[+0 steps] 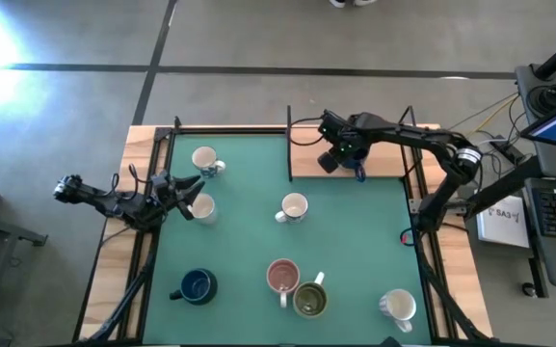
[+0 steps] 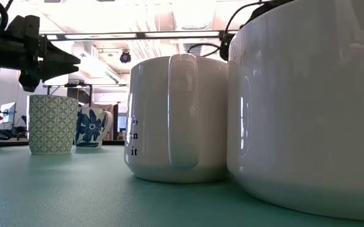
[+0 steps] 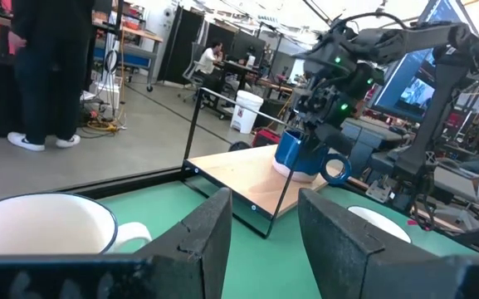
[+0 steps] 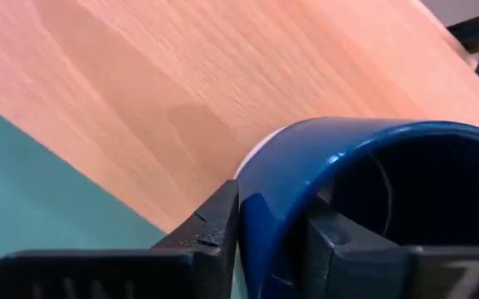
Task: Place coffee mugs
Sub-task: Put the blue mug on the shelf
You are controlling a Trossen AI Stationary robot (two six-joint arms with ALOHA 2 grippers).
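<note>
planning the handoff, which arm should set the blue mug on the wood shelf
Right. The right gripper already clamps the blue mug by its rim above the wooden board; the left gripper is open across the table.

On the bench (image 1: 355, 251), two mugs (image 1: 204, 160) sit near the left edge, one behind the other. Another mug (image 1: 293, 207) stands mid-bench. Along the front edge sit four more, two of them touching (image 1: 297, 287). Over the wooden board (image 1: 393, 164) at the back right corner, the right hand (image 1: 343, 154) pinches a mug's rim (image 4: 339, 191).
</note>
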